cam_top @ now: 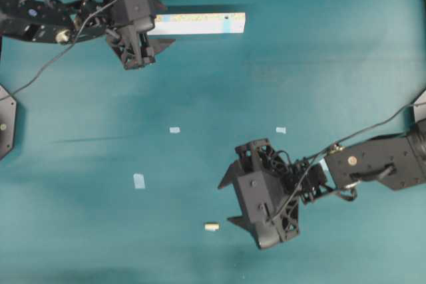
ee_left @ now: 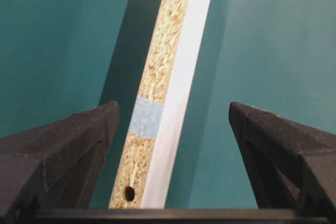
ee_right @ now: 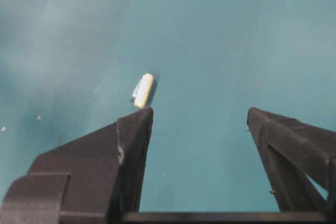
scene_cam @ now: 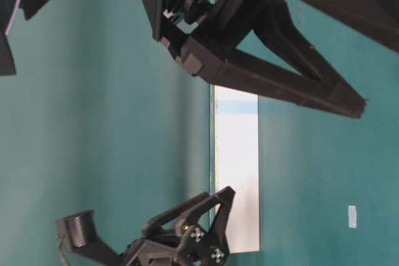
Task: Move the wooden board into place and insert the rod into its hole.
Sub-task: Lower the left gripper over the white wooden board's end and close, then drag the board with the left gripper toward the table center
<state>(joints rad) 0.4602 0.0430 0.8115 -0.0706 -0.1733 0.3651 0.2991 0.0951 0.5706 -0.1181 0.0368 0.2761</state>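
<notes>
Up at eleven o'clock in the overhead view, the left gripper (cam_top: pixel 154 34) stands spread wide, straddling the near end of the wooden board (cam_top: pixel 200 23) without touching it; its wrist view shows the strip running between the fingers, speckled edge up, with a small hole (ee_left: pixel 129 193) and a blue patch (ee_left: pixel 146 119). The board looks stiff and light, its white face probably slick, so a pinch across its narrow width near this end seems soundest. Toward six o'clock, the rod (cam_top: pixel 212 227) lies loose on the table (cam_top: pixel 333 64), just left of the right gripper (cam_top: pixel 235 199), whose jaws are likewise spread and empty. Tiny and round, the rod may roll; taking it across its middle should suit.
</notes>
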